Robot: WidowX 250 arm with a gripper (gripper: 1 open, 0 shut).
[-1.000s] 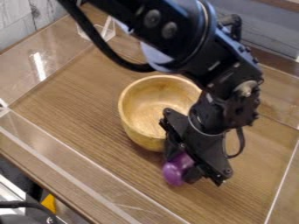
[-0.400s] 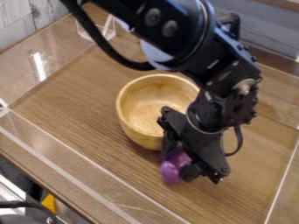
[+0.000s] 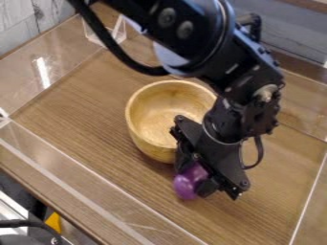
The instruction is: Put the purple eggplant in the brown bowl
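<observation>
Gripper (image 3: 202, 182) closed on the eggplant (image 3: 190, 185), down at the table (image 3: 76, 115) beside the bowl (image 3: 173, 119).

The jaws are shut around the eggplant, which is held at the wooden tabletop just in front of the bowl's near wall, outside it. The bowl's right rim is partly covered by the black arm (image 3: 192, 43). Clear walls (image 3: 38, 67) enclose the table. Since the earlier frames, little has changed: the bowl is seen slightly further left.
</observation>
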